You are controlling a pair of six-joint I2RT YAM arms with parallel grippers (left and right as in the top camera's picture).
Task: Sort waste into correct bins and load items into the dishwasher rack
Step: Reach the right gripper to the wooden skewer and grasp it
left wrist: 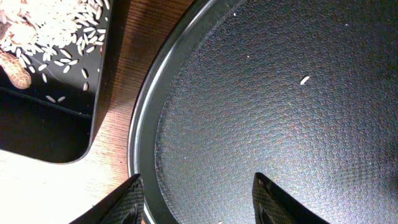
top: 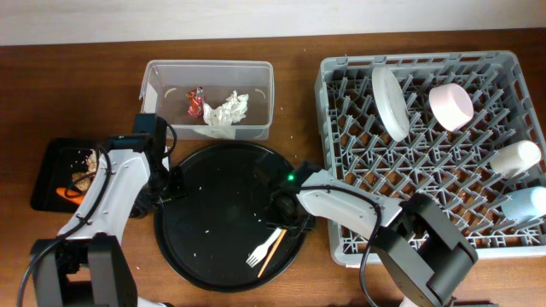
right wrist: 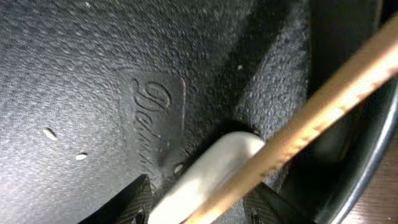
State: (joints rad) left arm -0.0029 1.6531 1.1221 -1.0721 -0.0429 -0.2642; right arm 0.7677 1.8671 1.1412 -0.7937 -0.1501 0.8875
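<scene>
The grey dishwasher rack [top: 409,153] holds the white plate [top: 389,102], pink bowl [top: 450,106], white cup [top: 515,157] and light blue cup [top: 524,205]. The white fork [top: 256,254] and wooden stick [top: 271,251] lie on the large round black tray [top: 213,196]. My right gripper [top: 283,215] is open low over that tray, its fingers [right wrist: 199,202] on either side of the fork handle [right wrist: 205,168] and the stick [right wrist: 311,118]. My left gripper [top: 168,191] is open and empty, straddling the round tray's left rim [left wrist: 140,143]. The clear tub [top: 153,85] holds the red wrapper [top: 196,101] and tissue [top: 226,111].
The shallow black tray [top: 44,179] at the left holds rice scraps [left wrist: 56,25], a brown lump [left wrist: 15,68] and the carrot [top: 66,193]. A few stray rice grains [left wrist: 305,79] lie on the round tray. The rack stands close to the right of the round tray.
</scene>
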